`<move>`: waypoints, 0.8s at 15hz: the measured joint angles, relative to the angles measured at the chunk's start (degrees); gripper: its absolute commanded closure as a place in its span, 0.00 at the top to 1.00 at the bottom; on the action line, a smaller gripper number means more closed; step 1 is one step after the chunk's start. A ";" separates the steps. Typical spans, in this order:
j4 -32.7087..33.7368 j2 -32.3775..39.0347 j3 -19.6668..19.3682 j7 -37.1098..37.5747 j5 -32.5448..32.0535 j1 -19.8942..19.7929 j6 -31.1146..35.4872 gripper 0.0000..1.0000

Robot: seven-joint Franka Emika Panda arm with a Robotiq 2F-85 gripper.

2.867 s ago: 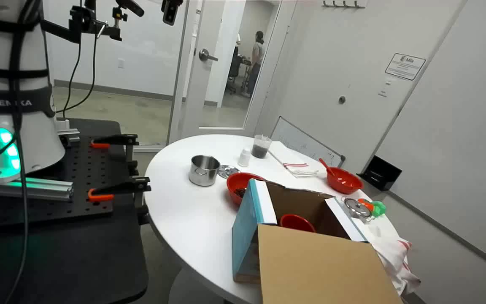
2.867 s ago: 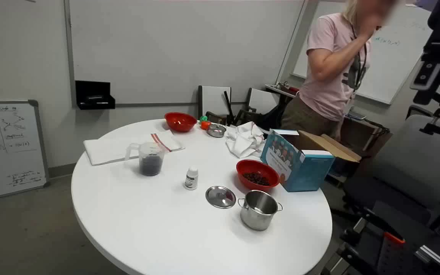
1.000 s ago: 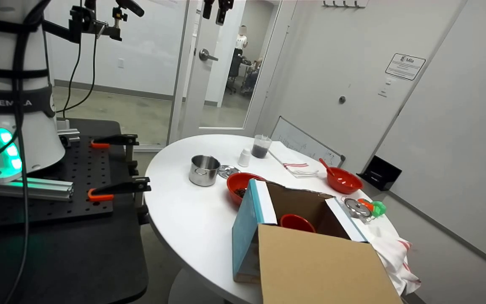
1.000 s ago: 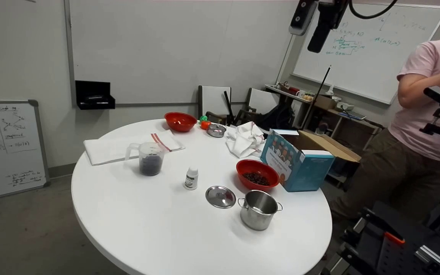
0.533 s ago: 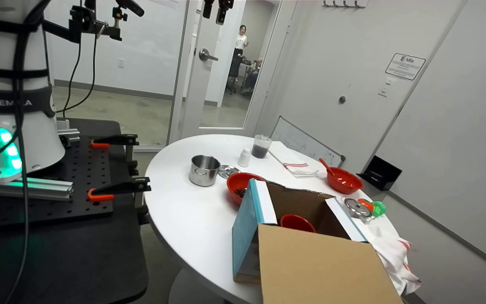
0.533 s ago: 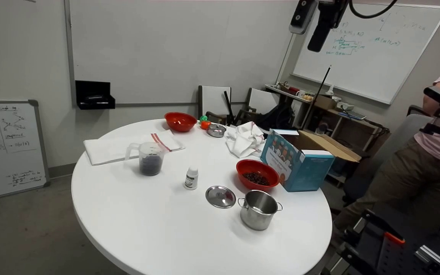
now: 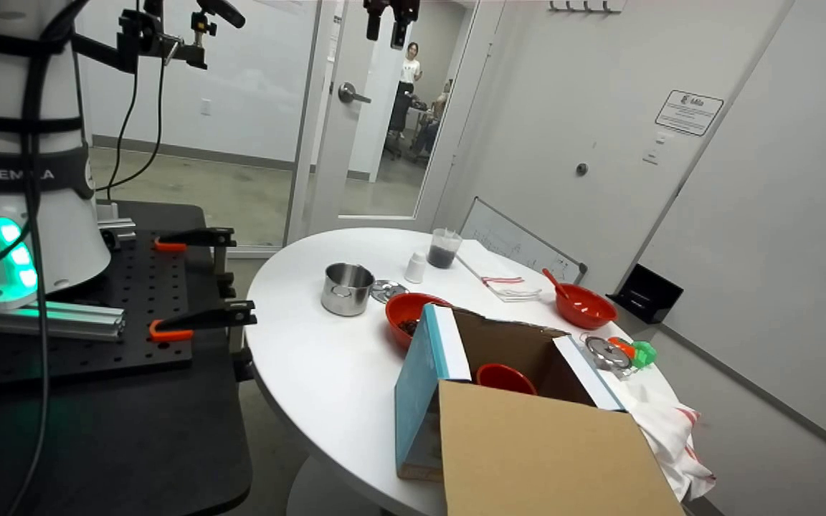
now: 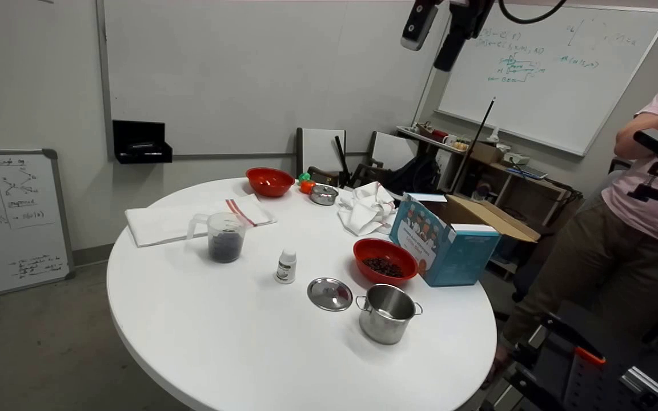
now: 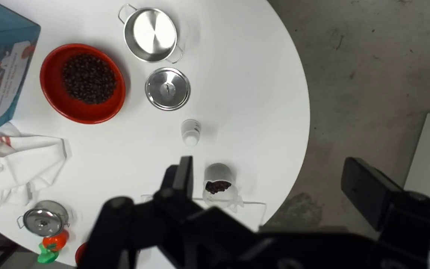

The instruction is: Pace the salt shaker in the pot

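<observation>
- Open room: in the wrist view, bare table (image 9: pixel 252 93) ran from the salt shaker (image 9: pixel 190 130), lid (image 9: pixel 167 89) and pot (image 9: pixel 152 35) out to its curved edge.
- The gripper (image 9: pixel 271 168) stood high above the table, released, its jaws spread wide.
- The salt shaker stood upright between the lid and the measuring cup (image 9: pixel 218 172), apart from both.
- Containers: the pot stood uncovered, 2 side handles showing, its shiny floor visible.
- The red bowl (image 9: pixel 52 80), just beside the box (image 8: pixel 460 262), held dark beans, as did the measuring cup.
- Hidden: in an exterior view, a cardboard flap (image 7: pixel 556 444) covered part of a red vessel (image 7: pixel 505 377) inside the box.
- Cut off: in the wrist view the far red bowl (image 8: pixel 270 182) showed as a sliver.
</observation>
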 measured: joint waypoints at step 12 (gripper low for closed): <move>16.42 25.17 -3.57 -1.02 -7.45 -0.30 5.12 1.00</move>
